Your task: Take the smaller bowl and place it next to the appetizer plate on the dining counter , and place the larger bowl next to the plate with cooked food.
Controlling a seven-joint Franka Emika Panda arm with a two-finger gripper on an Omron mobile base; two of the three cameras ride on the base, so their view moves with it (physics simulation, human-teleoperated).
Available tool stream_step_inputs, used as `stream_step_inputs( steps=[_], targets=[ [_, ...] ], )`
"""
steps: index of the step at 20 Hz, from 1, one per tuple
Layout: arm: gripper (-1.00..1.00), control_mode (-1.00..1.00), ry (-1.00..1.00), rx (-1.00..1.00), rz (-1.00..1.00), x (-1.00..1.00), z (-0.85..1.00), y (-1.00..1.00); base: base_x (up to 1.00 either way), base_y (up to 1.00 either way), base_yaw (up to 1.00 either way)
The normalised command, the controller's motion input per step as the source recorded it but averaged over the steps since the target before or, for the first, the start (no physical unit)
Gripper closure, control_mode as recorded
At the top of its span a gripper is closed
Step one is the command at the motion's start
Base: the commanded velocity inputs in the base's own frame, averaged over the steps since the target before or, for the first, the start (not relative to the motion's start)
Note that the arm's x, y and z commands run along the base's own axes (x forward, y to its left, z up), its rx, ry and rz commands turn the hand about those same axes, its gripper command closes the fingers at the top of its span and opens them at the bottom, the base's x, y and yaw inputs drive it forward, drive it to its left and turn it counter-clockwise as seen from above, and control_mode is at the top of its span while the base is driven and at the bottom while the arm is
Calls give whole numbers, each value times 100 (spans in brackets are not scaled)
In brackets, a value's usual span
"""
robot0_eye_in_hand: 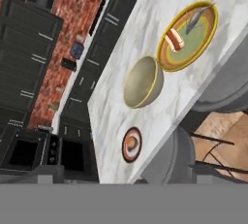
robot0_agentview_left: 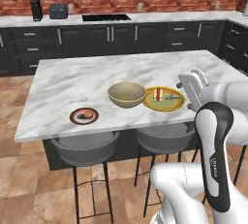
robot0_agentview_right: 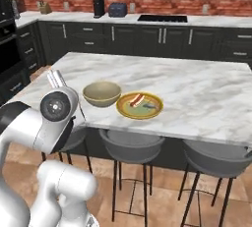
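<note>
Left base view: beige bowl (robot0_agentview_left: 127, 94) touches the yellow plate (robot0_agentview_left: 163, 98) on the marble tabletop (robot0_agentview_left: 72, 80); small dark-rimmed plate (robot0_agentview_left: 84, 116) sits well apart. Gripper (robot0_agentview_left: 193, 88) jaws apart, empty.

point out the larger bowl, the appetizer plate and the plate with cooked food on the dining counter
the larger bowl (robot0_agentview_left: 127, 94): left base view, on its beige inside
the appetizer plate (robot0_agentview_left: 84, 116): left base view, on its centre by the food bit
the plate with cooked food (robot0_agentview_left: 167, 103): left base view, on a bare yellow-olive part
</note>
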Motion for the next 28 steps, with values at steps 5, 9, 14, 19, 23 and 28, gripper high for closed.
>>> stream_step_inputs(
  steps=[5,9,14,19,23,28],
  targets=[
    [-100,100,0,0,0,0,0,0,3,-100,-11],
    [-100,100,0,0,0,0,0,0,0,-100,-25],
    [-100,100,0,0,0,0,0,0,6,-100,-18],
    [-100,100,0,0,0,0,0,0,26,-100,-11],
    [-100,100,0,0,0,0,0,0,32,-100,-10],
    [-100,100,0,0,0,0,0,0,82,-100,-7]
  ],
)
